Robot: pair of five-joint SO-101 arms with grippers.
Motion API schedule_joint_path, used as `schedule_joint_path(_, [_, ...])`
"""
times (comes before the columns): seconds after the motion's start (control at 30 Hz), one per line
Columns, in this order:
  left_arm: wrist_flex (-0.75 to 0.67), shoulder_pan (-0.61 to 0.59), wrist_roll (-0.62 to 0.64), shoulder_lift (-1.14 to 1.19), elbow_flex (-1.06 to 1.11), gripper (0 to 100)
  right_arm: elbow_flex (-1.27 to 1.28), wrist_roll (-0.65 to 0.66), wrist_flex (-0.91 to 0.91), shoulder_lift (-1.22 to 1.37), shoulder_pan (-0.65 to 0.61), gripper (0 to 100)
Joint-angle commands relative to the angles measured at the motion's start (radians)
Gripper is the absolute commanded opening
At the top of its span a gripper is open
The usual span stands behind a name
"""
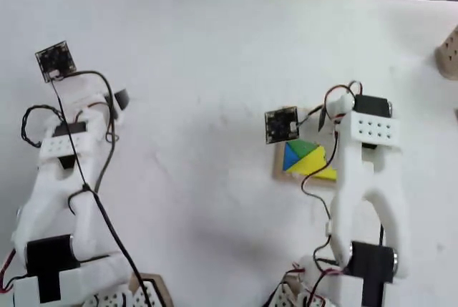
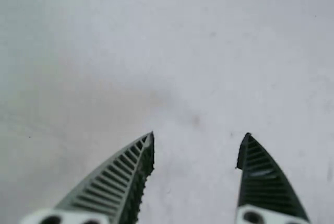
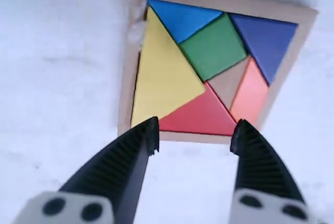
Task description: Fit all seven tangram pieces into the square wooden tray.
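Observation:
The square wooden tray [image 3: 305,23] lies on the white table just beyond my right gripper [image 3: 195,131], which hangs open with nothing between its fingers. In the tray are a large yellow triangle [image 3: 159,72], a light blue triangle [image 3: 182,18], a green square [image 3: 214,46], a dark blue triangle [image 3: 266,38], a salmon piece [image 3: 250,93] and a red triangle [image 3: 201,114]. A small tan triangular patch [image 3: 227,80] shows in the middle. In the high view the right arm [image 1: 365,171] covers part of the tray [image 1: 279,167]. My left gripper [image 2: 198,145] is open over bare table.
The left arm [image 1: 68,149] stands far left of the tray, its cables looping beside it. A wooden object [image 1: 449,53] sits at the table's right edge and another wooden corner [image 1: 154,289] by the left arm's base. White tabletop stretches between the arms.

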Motion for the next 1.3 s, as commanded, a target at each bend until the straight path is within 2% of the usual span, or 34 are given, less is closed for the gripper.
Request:
schedule_joint_path(0.0, [-0.029, 0.008, -0.006, -0.002, -0.005, 27, -0.043, -0.127, 0.008, -0.148, 0.004, 22.1])
schedule_joint_path(0.13, [-0.029, 0.008, -0.006, -0.002, -0.005, 27, -0.037, -0.308, 0.015, -0.226, 0.004, 22.0])
schedule_joint_path(0.4, [-0.029, 0.013, -0.008, -0.002, -0.005, 27, -0.006, -0.868, 0.061, -0.259, 0.039, 21.9])
schedule_joint_path(0.53, [-0.029, 0.015, -0.008, -0.001, -0.005, 27, 0.109, -1.039, 0.065, -0.257, 0.038, 21.2])
schedule_joint_path(0.6, [-0.029, 0.015, -0.008, -0.001, -0.005, 27, 0.163, -1.089, 0.038, -0.257, 0.038, 16.6])
schedule_joint_path(0.73, [-0.029, 0.030, -0.008, -0.001, -0.003, 27, 0.259, -1.194, -0.016, -0.265, 0.053, 0.7])
schedule_joint_path(0.8, [-0.025, 0.035, -0.008, -0.001, -0.002, 27, 0.311, -1.261, -0.044, -0.266, 0.059, 3.7])
schedule_joint_path(0.97, [-0.052, 0.064, -0.040, 0.024, 0.017, 27, 0.489, -1.361, -0.196, -0.266, 0.051, 1.8])
schedule_joint_path(1.1, [-0.078, 0.110, -0.195, 0.062, 0.025, 27, 0.601, -1.344, -0.302, -0.266, 0.059, 1.8])
schedule_joint_path(1.27, [-0.038, 0.147, -0.210, 0.050, 0.023, 27, 0.641, -1.333, -0.363, -0.266, 0.107, 1.8])
